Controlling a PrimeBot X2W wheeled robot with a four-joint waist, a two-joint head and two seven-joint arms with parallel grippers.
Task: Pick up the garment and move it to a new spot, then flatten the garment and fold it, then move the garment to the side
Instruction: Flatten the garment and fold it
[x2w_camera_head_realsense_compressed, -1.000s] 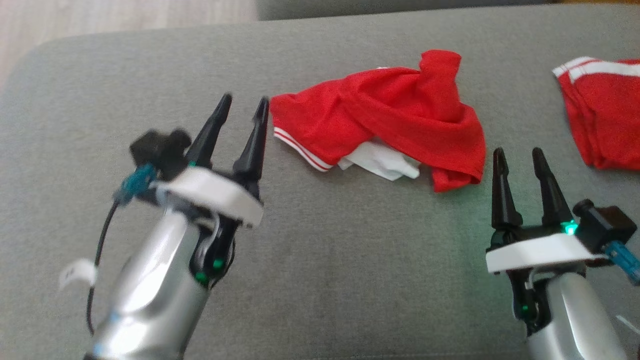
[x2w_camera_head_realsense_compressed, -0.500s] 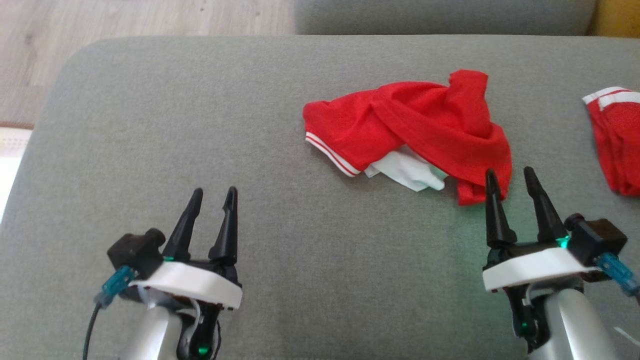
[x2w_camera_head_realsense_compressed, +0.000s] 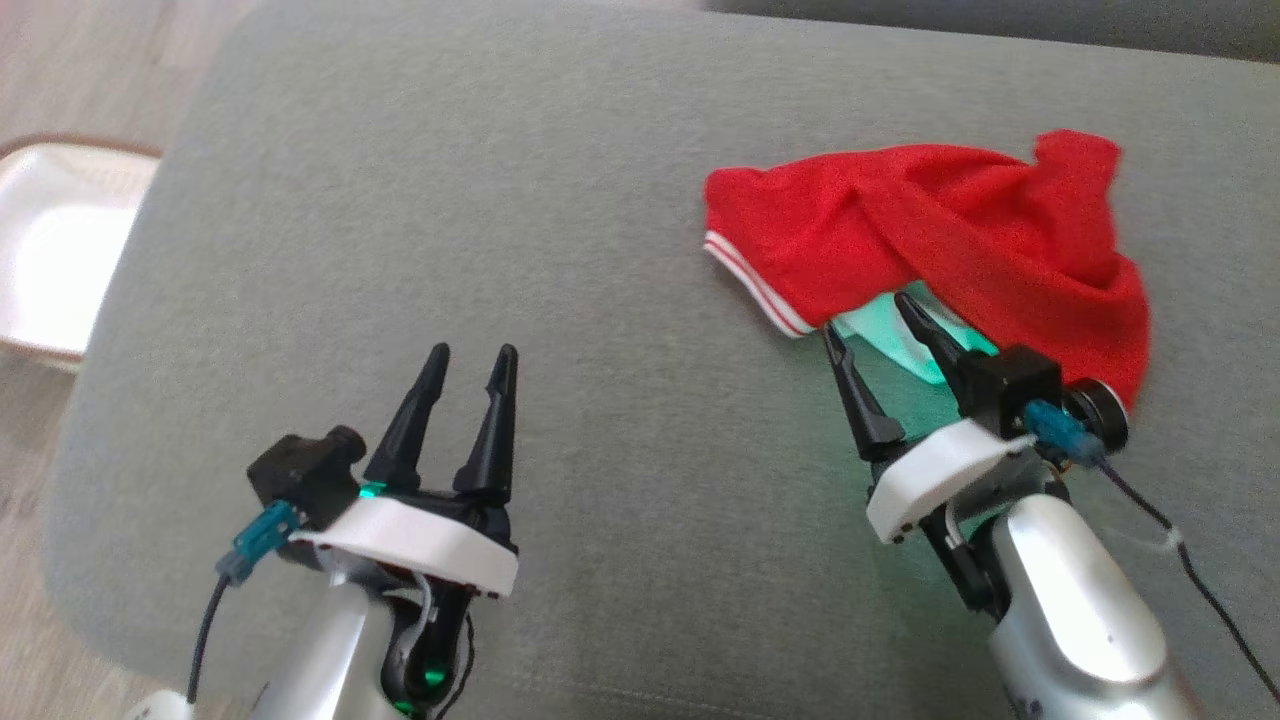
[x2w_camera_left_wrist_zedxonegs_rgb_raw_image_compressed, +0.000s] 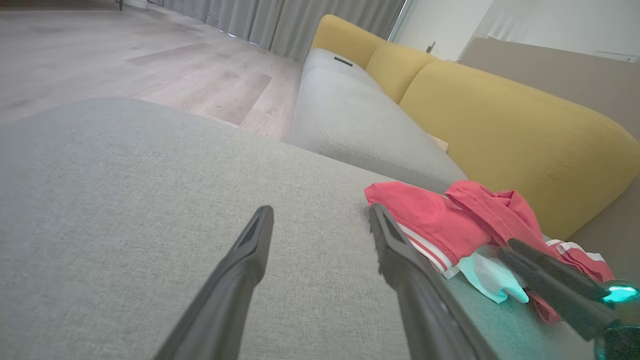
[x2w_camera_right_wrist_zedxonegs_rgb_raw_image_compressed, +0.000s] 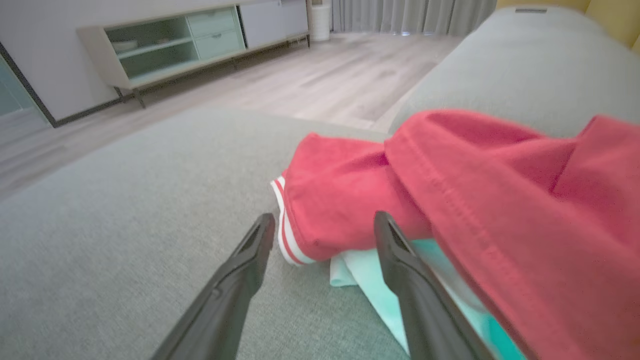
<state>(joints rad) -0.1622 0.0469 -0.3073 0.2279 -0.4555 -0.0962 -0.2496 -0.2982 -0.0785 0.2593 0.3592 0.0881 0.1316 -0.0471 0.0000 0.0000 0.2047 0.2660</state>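
I've got the right gripper (x2w_camera_head_realsense_compressed: 864, 316) tilted at the garment (x2w_camera_head_realsense_compressed: 930, 230) hem, spread and empty; left gripper (x2w_camera_head_realsense_compressed: 474, 350) is spread too. Left wrist view adds yellow cushions (x2w_camera_left_wrist_zedxonegs_rgb_raw_image_compressed: 500, 125).

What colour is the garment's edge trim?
Trim: white with red stripes, clearest in the right wrist view.

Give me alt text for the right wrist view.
The right gripper, open, points at a crumpled red garment with a striped hem on a grey cushion. A pale inner layer shows beneath it; wood floor and a cabinet lie beyond.
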